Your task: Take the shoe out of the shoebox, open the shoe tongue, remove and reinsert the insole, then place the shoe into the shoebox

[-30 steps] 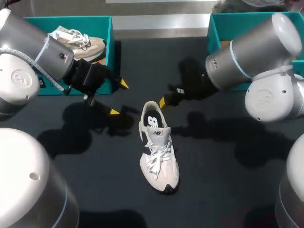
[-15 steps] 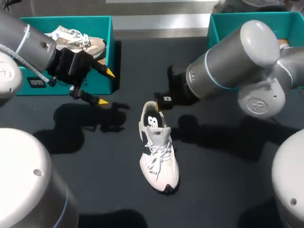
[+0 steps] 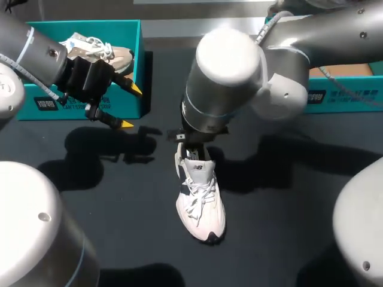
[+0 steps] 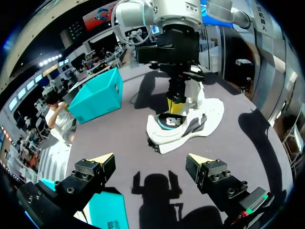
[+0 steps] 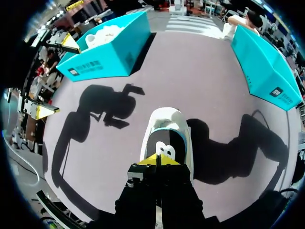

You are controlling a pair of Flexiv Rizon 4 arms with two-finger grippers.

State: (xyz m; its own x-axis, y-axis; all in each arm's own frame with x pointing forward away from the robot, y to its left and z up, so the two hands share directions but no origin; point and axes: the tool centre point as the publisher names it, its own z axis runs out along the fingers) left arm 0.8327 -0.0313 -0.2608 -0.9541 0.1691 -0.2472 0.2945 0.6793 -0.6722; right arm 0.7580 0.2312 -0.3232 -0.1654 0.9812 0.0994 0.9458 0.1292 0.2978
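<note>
Hovering beside the teal shoebox [image 3: 139, 66], our left gripper [image 3: 130, 107] is spread wide and holds nothing. The shoe [image 4: 190, 125] lies on the dark table [image 3: 287, 227] well ahead of its fingers. Our right gripper [image 5: 157, 161] is straight above the shoe's heel opening with its yellow tips pressed together just over the insole [image 5: 165, 144]. We cannot tell whether they pinch it.

The head camera looks steeply down on the tabletop [image 3: 287, 197] from above and behind. The left wrist camera faces the shoe [image 3: 200, 200] from toward the far-left corner, well apart. The right wrist camera hangs close over its heel. All three share it
</note>
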